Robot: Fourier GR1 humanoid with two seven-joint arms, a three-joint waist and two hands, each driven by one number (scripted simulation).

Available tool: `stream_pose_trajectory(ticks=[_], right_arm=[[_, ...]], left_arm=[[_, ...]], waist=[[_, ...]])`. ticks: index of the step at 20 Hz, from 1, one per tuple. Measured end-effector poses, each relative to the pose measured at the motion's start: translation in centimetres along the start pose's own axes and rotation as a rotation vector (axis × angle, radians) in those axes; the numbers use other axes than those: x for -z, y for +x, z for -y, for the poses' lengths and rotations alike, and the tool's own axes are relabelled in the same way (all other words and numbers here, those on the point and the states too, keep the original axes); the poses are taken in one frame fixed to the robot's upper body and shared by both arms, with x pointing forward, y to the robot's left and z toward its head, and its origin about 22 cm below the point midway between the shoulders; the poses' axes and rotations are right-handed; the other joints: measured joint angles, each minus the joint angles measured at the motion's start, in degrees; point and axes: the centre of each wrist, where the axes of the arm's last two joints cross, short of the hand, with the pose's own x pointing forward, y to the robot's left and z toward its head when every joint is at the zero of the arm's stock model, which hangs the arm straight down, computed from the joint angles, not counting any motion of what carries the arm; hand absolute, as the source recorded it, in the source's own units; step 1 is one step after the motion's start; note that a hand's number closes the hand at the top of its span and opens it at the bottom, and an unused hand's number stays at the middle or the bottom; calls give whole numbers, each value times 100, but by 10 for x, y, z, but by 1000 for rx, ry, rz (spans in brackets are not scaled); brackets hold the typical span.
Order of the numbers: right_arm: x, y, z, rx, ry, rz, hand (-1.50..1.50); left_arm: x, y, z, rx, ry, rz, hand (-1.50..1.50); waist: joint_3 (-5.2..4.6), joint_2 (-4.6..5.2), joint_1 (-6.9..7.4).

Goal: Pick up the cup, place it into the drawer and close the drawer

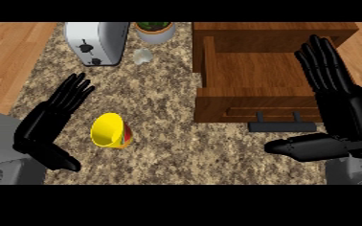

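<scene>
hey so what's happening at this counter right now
Nothing is being held yet. A yellow cup stands upright on the granite counter, between the robot's two open hands. The left hand is beside the cup, and the right hand is by the wooden drawer, which stands open and looks empty. A toaster and a potted plant sit at the back.

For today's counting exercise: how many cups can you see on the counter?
1: a yellow cup standing upright near the left hand. The open drawer shows none.
</scene>
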Motion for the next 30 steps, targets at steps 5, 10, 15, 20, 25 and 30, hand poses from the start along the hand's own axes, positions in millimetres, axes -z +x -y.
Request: stream_pose_trajectory(ticks=[5,10,15,20,25,30], right_arm=[[3,2,0,-10,-1,11,-150],[13,2,3,-14,-3,12,-150],[20,10,6,-14,3,13,-150],[22,15,2,-18,8,15,-150],[18,14,7,-10,5,13,-150],[22,13,11,-11,16,19,-150]], left_arm=[[-11,-33,-12,27,43,-48,-150],[-19,-65,-27,42,61,-86,-150],[-14,-91,-34,73,97,-132,-150],[-25,-113,-39,113,135,-166,-150],[-26,-124,-37,134,152,-167,-150],[-23,-131,-33,136,157,-158,-150]], waist=[[-1,-1,-4],[-2,4,-14],[-5,9,-38],[-10,24,-73],[-14,33,-105],[-19,55,-134]])
